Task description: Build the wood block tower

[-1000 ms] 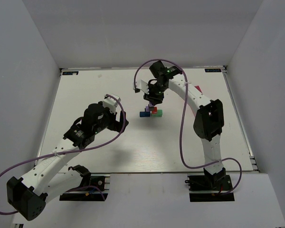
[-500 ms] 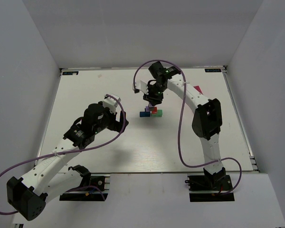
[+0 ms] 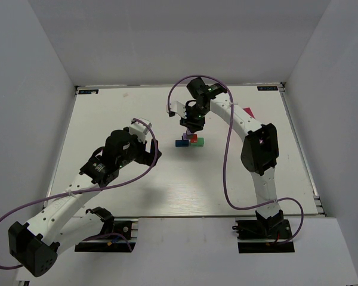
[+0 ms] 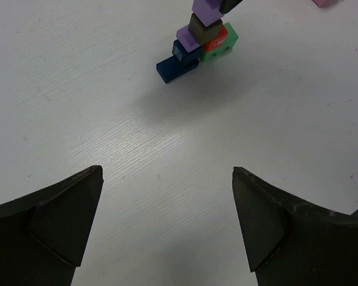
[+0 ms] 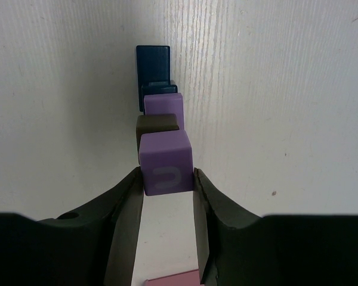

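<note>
Over the last second the right end effector (image 5: 166,174) crept slightly downward; the left arm did not move. Left end effector (image 4: 166,171) hangs over the bare desk (image 4: 167,131), jaws wide, empty. At its 3 o'clock stands the wood block tower (image 4: 198,42), with the blue block (image 4: 176,67) at 9 o'clock and the green block (image 4: 224,44) at 3. The right end effector grips the purple block (image 5: 165,156) at the top, above the dark block (image 5: 157,124).

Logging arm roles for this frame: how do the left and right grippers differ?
The left gripper stands wide open and empty; the right gripper is shut on a purple cube. The left gripper hangs over bare table, short of the block stack; the right gripper is directly above that stack, cube over its dark top block. Shared: both have black fingers, and both wrist views show the stack.
</note>
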`<control>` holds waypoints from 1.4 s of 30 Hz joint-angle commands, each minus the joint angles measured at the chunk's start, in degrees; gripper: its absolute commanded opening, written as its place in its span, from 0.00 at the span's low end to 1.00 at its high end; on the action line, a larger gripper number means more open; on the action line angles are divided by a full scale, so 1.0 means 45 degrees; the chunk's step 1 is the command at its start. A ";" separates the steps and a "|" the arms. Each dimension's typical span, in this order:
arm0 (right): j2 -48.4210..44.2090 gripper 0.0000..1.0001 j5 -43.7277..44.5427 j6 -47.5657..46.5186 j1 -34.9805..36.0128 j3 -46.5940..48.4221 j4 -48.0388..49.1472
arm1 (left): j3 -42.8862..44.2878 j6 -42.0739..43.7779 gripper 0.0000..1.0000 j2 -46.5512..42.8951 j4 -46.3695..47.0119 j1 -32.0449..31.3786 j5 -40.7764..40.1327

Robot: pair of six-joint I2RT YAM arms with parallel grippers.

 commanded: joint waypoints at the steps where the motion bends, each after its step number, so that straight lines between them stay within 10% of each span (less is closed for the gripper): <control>1: -0.0097 0.16 -0.0154 0.0168 0.0037 0.0356 -0.0093 | -0.0004 0.0088 1.00 -0.0307 0.0113 0.0056 0.0171; 27: -0.0565 0.24 -0.0213 0.0461 0.0076 -0.0308 0.0336 | -0.0004 0.0088 1.00 -0.0307 0.0113 0.0056 0.0171; 34: -0.0565 0.40 -0.0154 0.0441 0.0056 -0.0484 0.0414 | -0.0004 0.0088 1.00 -0.0307 0.0113 0.0056 0.0171; 40: -0.0702 0.90 -0.0115 0.0324 0.0076 -0.0738 0.0512 | -0.0004 0.0088 1.00 -0.0307 0.0113 0.0056 0.0171; 42: -0.0760 0.90 -0.0134 0.0324 0.0095 -0.0816 0.0570 | -0.0004 0.0088 1.00 -0.0307 0.0113 0.0056 0.0171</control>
